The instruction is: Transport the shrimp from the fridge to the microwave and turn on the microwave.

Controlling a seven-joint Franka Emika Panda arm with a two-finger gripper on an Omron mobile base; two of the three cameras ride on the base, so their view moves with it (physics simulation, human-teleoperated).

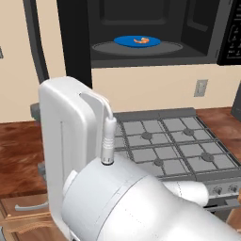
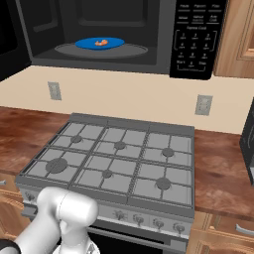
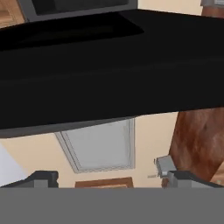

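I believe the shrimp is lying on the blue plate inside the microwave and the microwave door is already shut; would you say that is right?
Not quite: the microwave door stands open, not shut. The right base view looks straight into the cavity, where the shrimp does lie on the blue plate on the turntable. The left base view shows the same.

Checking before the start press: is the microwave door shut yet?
No. In the right base view the microwave cavity is open to view, with the shrimp lying on the blue plate inside.
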